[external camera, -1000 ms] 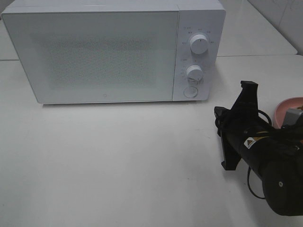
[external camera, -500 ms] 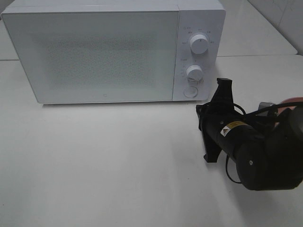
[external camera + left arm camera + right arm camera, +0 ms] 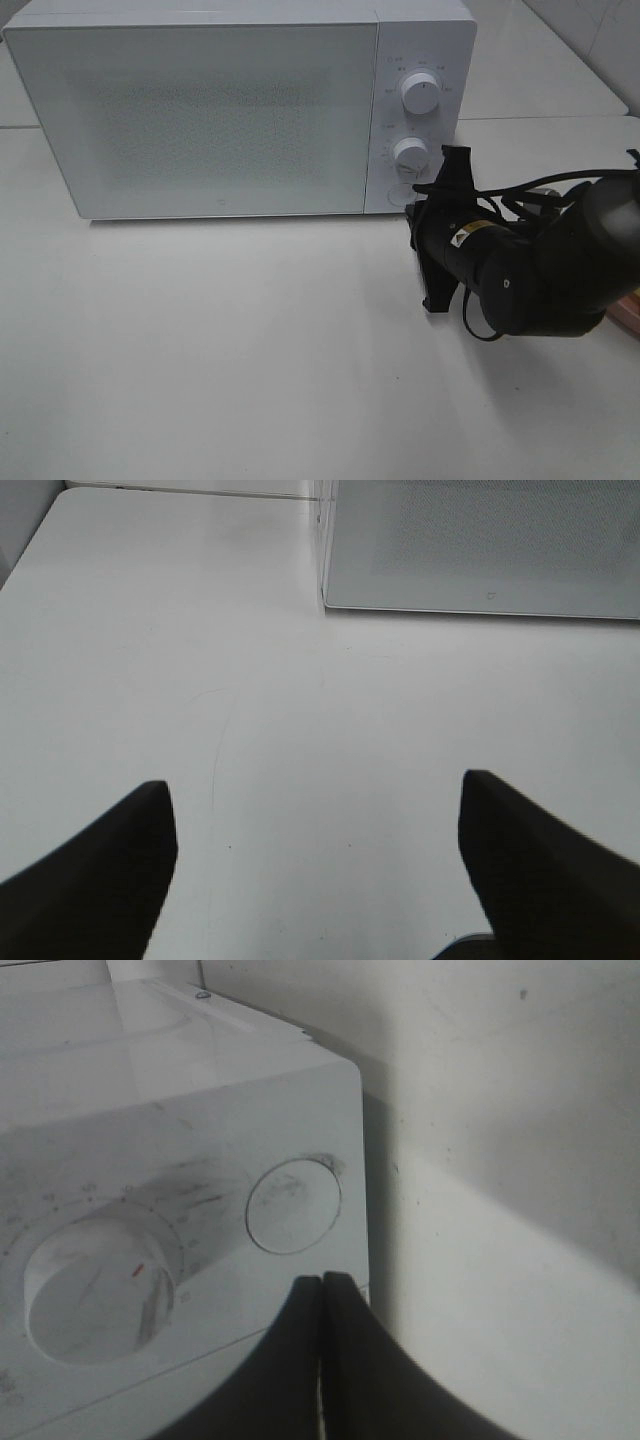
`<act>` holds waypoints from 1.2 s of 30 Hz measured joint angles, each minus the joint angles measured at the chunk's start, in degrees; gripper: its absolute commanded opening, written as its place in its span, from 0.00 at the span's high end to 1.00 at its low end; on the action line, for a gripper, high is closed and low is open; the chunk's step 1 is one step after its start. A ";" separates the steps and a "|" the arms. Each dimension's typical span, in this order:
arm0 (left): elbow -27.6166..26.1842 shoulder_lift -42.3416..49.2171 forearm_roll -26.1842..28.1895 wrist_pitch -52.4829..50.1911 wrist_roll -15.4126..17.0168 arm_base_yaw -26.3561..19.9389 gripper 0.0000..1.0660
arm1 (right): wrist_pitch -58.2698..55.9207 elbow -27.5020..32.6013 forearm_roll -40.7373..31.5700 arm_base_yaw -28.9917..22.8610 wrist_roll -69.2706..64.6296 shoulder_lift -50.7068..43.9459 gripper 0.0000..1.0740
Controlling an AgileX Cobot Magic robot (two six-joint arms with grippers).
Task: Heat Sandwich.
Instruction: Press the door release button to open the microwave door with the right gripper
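Right hand (image 3: 322, 1278) (pinched closed) moved up to microwave button (image 3: 293, 1206); left hand (image 3: 315, 800) spread wide, empty.

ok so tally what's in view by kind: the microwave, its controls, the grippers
microwave: 1
dials: 2, upper dial and lower dial
round button: 1
grippers: 2, left gripper and right gripper
total: 6

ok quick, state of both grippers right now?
Left gripper: open, holding nothing.
Right gripper: shut, empty, tips near the round button on the microwave.
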State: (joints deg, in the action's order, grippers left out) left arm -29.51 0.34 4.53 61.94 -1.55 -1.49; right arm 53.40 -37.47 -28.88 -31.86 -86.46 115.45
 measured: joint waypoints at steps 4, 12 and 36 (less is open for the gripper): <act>0.00 0.00 0.00 0.00 0.00 0.00 0.31 | -1.49 -2.52 0.57 1.49 1.15 1.26 1.00; 0.00 0.00 0.00 0.00 0.00 0.00 0.31 | -3.95 -7.22 0.57 2.92 1.55 3.61 1.00; 0.00 0.00 0.00 0.00 0.00 0.00 0.31 | -5.67 -13.46 -5.79 2.81 4.41 8.14 1.00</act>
State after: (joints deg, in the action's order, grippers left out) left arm -29.51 0.34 4.53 61.94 -1.55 -1.49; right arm 47.73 -50.94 -34.66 -29.05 -82.05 123.59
